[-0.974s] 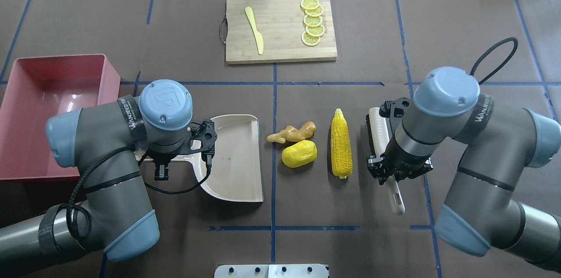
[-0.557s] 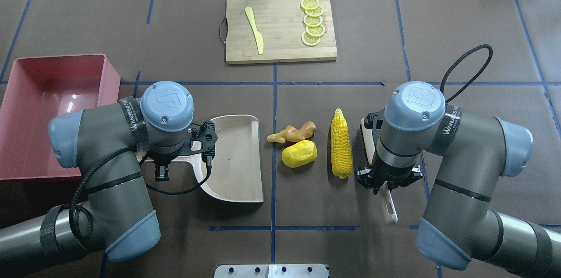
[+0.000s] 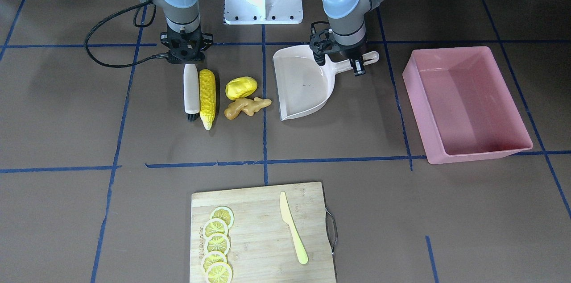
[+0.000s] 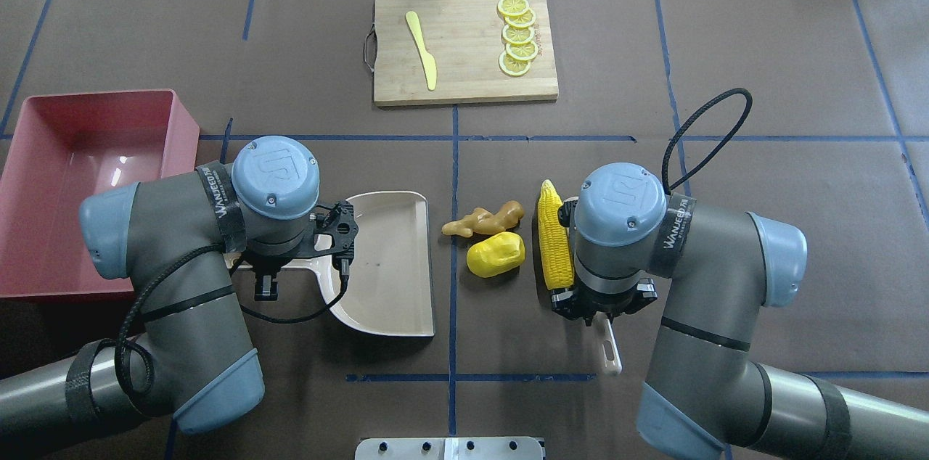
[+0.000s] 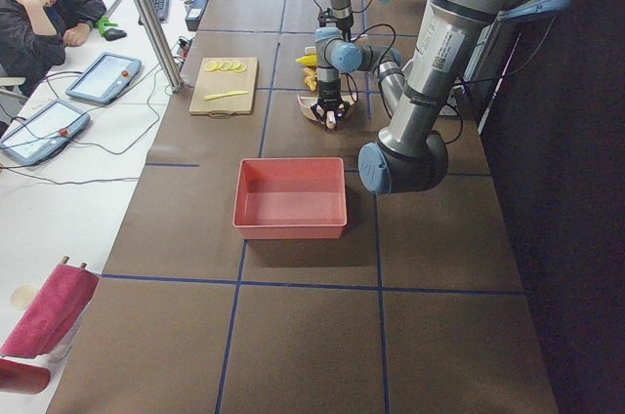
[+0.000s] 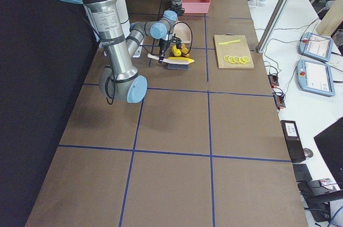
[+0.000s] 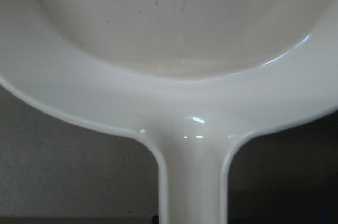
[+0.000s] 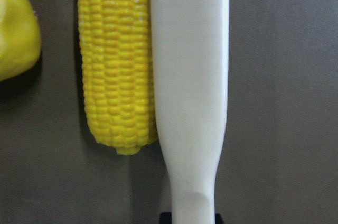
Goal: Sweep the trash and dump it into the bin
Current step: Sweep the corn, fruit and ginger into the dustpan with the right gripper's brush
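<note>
The corn cob [image 4: 553,242] lies upright on the table, with the yellow potato-like lump [image 4: 496,255] and the tan ginger root [image 4: 485,219] to its left. My right gripper [image 4: 596,307] is shut on the handle of a white brush [image 3: 191,86]. The brush's long side lies against the corn [image 8: 113,65]. My left gripper [image 3: 355,60] is shut on the handle of the beige dustpan [image 4: 392,264], whose open edge faces the trash. The pink bin [image 4: 72,177] stands at the far left and holds nothing.
A wooden cutting board [image 4: 464,46] with a yellow plastic knife [image 4: 422,50] and several lemon slices [image 4: 517,35] lies at the back centre. A person sits at a side desk [image 5: 39,4] beyond the table's end.
My right arm has moved left with the brush until it touches the corn and has nudged the cob a little left. My left arm and the dustpan have barely moved.
</note>
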Controlling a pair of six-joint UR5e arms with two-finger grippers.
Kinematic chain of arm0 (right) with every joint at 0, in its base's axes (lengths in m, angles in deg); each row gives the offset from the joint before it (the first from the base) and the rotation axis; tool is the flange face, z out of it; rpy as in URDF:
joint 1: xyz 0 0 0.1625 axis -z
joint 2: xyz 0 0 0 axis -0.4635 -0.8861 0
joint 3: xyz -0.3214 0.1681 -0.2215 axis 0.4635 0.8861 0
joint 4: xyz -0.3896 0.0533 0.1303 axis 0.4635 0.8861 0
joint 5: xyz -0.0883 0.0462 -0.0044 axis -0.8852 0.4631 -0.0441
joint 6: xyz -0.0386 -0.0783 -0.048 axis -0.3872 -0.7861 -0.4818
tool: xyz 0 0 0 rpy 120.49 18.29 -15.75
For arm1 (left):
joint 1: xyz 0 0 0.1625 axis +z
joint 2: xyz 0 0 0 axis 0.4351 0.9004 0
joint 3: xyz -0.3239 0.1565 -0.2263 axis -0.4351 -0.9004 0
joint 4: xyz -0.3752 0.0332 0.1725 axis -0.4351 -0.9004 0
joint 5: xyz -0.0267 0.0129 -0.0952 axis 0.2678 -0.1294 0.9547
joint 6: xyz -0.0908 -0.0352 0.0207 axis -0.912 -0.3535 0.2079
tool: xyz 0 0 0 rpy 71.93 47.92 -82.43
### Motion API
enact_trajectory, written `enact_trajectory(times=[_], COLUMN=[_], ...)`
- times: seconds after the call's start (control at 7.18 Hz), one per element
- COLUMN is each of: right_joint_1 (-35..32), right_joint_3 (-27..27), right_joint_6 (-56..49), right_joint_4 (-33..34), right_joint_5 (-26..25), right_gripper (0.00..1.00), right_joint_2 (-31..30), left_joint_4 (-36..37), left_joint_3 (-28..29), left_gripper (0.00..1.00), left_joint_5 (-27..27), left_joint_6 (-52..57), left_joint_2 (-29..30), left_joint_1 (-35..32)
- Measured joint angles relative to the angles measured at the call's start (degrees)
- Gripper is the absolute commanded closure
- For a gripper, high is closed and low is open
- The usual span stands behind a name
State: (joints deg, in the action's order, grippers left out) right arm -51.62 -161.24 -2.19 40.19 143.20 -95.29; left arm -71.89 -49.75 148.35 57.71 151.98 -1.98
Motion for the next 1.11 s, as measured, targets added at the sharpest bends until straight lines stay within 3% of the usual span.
enact_trajectory(times=[1.11], right_joint_1=[2.5], right_joint_3=[5.9], right_joint_6=[0.1], right_joint_4=[-0.3], right_joint_5=[-0.4], right_gripper=[1.00], right_joint_2=[10.3], left_joint_4=[0.3], left_joint_3=[2.9], left_gripper=[1.00], left_joint_5=[-0.2], left_joint_6=[-0.2], left_joint_2=[2.8], left_joint_1=[0.3])
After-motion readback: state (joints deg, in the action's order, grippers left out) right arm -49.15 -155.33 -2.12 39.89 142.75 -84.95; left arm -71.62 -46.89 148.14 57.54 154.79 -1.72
